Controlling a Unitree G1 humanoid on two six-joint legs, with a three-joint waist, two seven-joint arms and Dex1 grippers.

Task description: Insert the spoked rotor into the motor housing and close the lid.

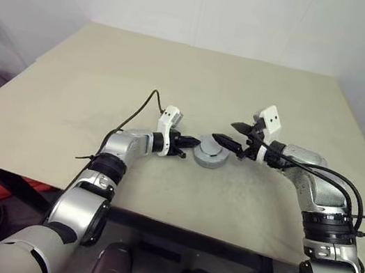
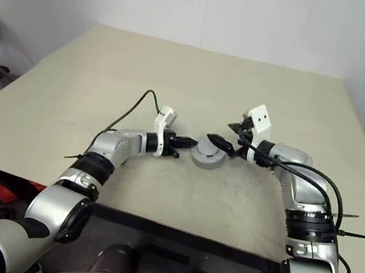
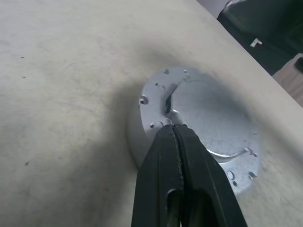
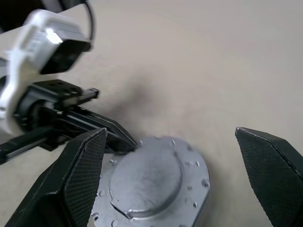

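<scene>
The lid (image 1: 210, 150) is a flat silver-grey disc lying face-up on a round grey body, the motor housing (image 3: 135, 137), near the middle of the table. Only the housing's side wall shows, and the spoked rotor is hidden. My left gripper (image 3: 173, 126) is shut with nothing between its fingers. Its tips rest at the lid's rim on the left side, by a notch in the raised centre. My right gripper (image 1: 229, 134) hangs open just above and to the right of the lid (image 4: 151, 179), its jaws wide apart and holding nothing.
The beige table (image 1: 177, 86) stretches wide behind and to both sides of the assembly. Its front edge runs close below my arms. A black cable (image 1: 141, 108) loops over my left wrist.
</scene>
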